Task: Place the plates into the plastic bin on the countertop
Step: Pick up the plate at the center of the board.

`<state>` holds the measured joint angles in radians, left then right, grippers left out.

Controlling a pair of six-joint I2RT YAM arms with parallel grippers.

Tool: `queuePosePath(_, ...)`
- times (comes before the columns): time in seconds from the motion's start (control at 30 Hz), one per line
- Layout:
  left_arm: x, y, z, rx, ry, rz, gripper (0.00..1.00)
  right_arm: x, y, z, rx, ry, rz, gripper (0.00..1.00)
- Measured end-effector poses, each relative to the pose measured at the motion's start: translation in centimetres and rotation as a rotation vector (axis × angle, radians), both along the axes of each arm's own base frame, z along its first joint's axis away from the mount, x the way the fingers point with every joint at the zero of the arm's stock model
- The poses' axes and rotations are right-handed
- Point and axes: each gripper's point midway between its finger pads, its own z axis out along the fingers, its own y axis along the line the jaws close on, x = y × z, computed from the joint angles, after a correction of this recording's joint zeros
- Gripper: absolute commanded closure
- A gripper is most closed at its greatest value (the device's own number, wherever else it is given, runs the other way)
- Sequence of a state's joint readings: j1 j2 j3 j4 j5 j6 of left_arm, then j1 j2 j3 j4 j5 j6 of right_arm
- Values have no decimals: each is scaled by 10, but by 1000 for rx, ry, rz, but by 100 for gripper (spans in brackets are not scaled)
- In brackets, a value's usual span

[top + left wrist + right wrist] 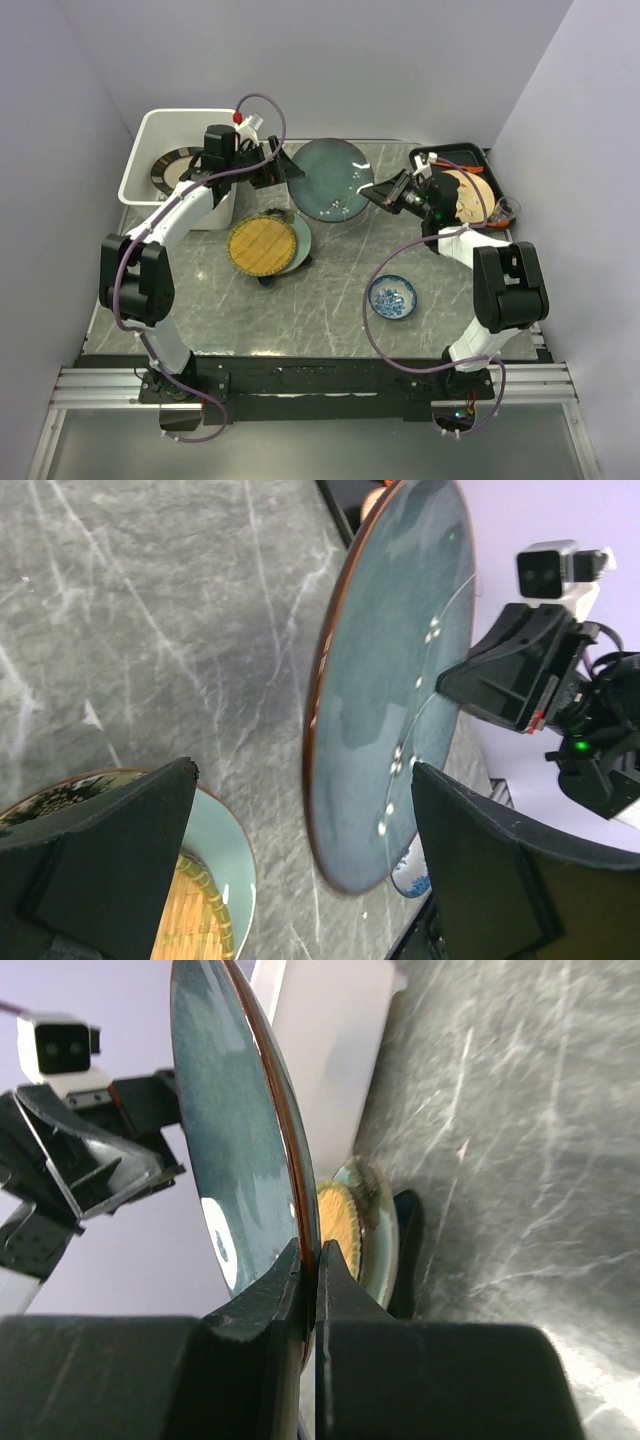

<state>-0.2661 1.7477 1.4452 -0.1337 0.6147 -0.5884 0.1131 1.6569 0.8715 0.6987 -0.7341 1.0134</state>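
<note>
A grey-blue plate (332,178) with a brown rim hangs tilted above the grey marble countertop (330,280). My right gripper (374,195) is shut on its right rim; the right wrist view shows the fingers pinching the edge (310,1250). My left gripper (286,170) is open at the plate's left rim. In the left wrist view the plate (395,680) stands on edge in front of the spread fingers (303,780). The white plastic bin (175,115) at the back left holds a dark brown plate (172,172). A yellow woven plate (261,245) lies on a pale green plate (301,240).
A small blue-and-white dish (393,297) lies at the front right. A black tray (480,155) at the back right holds a tan plate (470,195). A small glass (505,208) stands beside the tray. Walls close in the sides and back.
</note>
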Motion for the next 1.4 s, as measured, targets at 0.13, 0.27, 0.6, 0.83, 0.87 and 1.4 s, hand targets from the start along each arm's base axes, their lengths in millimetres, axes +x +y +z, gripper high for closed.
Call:
queuePosePath(0.13, -2, -4, 3, -22, -6, -22, 19, -5, 9, 1, 5, -2, 31, 100)
queuePosePath(0.27, -3, -6, 4, -36, -2, -37, 33, -8, 15, 2, 8, -4, 47, 100)
queuePosePath(0.6, -5, -12, -12, -46, 37, -82, 92, -7, 20, 4, 12, -11, 57, 100)
queuePosePath(0.83, -8, -12, -11, -74, 68, -94, 99, -6, 21, -2, 13, 5, 59, 64)
queuePosePath(0.87, -8, -12, -11, -74, 69, -95, 99, -6, 21, -2, 20, 12, 60, 57)
queuePosePath(1.4, -6, -10, -27, -37, 93, -67, 99, -7, 22, 6, -17, -21, 56, 6)
